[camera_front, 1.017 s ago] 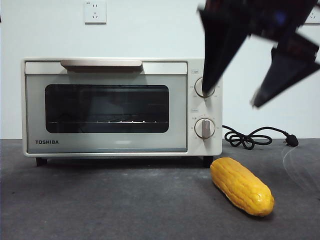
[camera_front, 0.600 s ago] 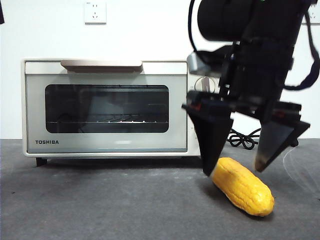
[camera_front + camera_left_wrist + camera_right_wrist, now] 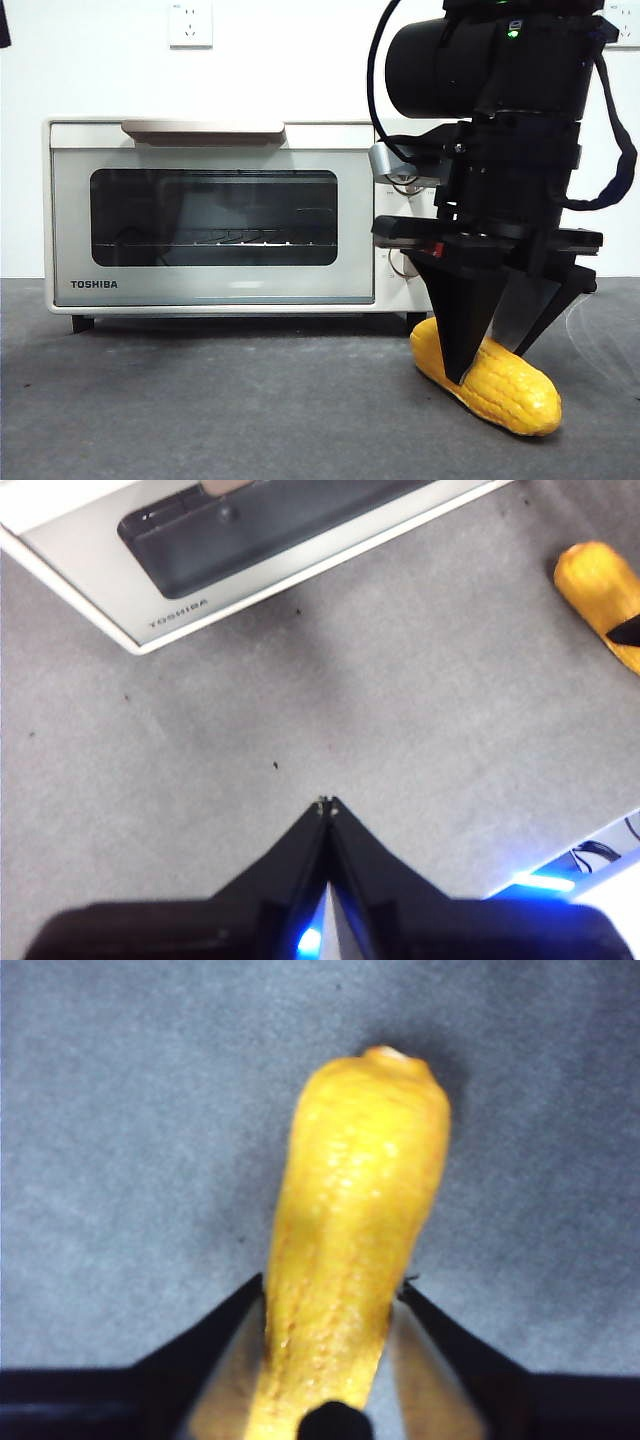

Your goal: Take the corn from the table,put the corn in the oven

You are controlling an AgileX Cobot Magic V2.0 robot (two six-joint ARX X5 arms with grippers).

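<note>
A cream-white toaster oven stands on the left of a dark grey tabletop, against a white wall. Its dark glass door is closed, a beige bar handle runs along the top of the door, and the name TOSHIBA is printed low on the door frame. A white wall socket sits on the wall above it.

To the right of the oven, a large black arm comes down from above and covers the oven's knob panel. This is the right gripper. Its two pointed fingers reach down on either side of the corn, a glossy yellow-orange cob lying on the tabletop just in front of the oven's right corner, angled with its far end toward the oven. In the right wrist view the fingers press against both sides of the corn, grasping it around its middle while it rests on the grey surface.

The left gripper hangs above bare tabletop in front of the oven, well apart from the corn, its fingers clenched together with nothing between them.
</note>
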